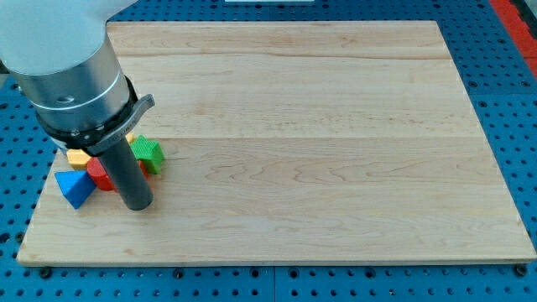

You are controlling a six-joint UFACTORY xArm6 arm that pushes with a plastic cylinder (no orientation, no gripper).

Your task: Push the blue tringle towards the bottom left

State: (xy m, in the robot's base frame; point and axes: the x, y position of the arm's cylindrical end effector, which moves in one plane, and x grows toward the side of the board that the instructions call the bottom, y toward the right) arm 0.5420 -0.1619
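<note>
The blue triangle (pixel 74 187) lies near the left edge of the wooden board (pixel 336 126), low in the view. My tip (pixel 138 204) rests on the board just below the block cluster, about a block's width right of and slightly below the blue triangle. A red block (pixel 100 174) sits between the triangle and the rod, partly hidden by it. A yellow block (pixel 78 157) lies just above the triangle. A green block (pixel 149 153) sits right of the rod's shaft.
The arm's large grey body (pixel 71 75) covers the board's top left corner and hides part of the cluster. A blue perforated table (pixel 512 101) surrounds the board. The board's left edge is close to the blue triangle.
</note>
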